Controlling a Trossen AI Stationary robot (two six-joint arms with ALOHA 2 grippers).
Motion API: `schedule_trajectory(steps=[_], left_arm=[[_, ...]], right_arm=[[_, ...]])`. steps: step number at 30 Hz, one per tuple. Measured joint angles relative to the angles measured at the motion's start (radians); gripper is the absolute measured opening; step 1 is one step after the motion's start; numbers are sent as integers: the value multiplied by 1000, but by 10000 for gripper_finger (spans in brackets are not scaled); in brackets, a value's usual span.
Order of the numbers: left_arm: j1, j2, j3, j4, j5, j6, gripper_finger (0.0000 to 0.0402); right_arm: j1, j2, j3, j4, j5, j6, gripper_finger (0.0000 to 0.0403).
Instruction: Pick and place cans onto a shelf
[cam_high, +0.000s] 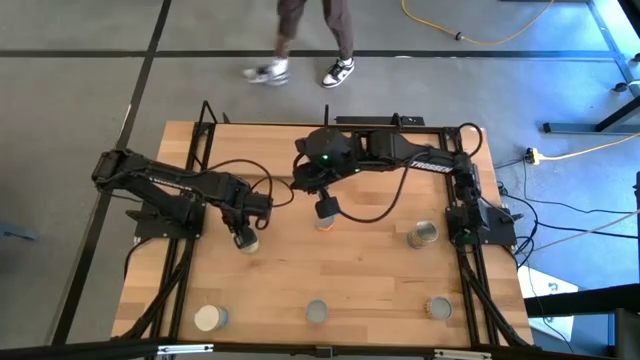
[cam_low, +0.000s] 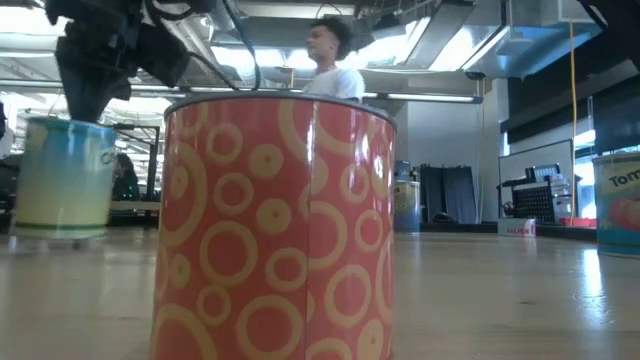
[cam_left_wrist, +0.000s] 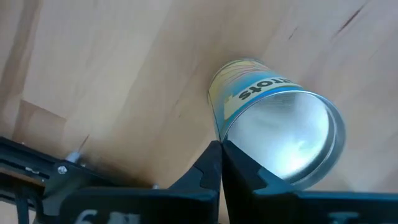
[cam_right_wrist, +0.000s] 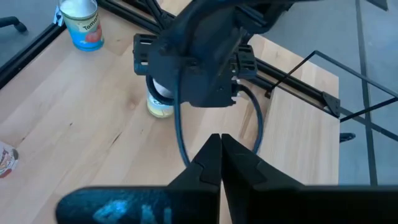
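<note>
Jaws on our left gripper (cam_left_wrist: 221, 163) are pressed shut on the rim of a short yellow-and-blue labelled can with a silver metal top (cam_left_wrist: 273, 134). That can hangs upright above the light wooden surface (cam_high: 360, 270), axis vertical, directly below and slightly ahead of the fingertips. Our right gripper (cam_right_wrist: 221, 155) is closed on nothing, near the surface's middle. We judge the left arm nearer, and it must stay shut to carry the can. We cannot place the shelf from these views.
</note>
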Motion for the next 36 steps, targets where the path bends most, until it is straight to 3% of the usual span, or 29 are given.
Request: schedule_trajectory(steps=[16,26,36], left_arm=[[189,0,173,-116,-79,53,0],[450,0,263,-118,-111,154,0],[718,3,269,-130,-238,201,0]], right_arm=[[-6,-25,-2,-114,0,-56,10],[-6,-105,-2,-162,-2,-56,10],[-6,-173,-1,-183,-2,-79,10]])
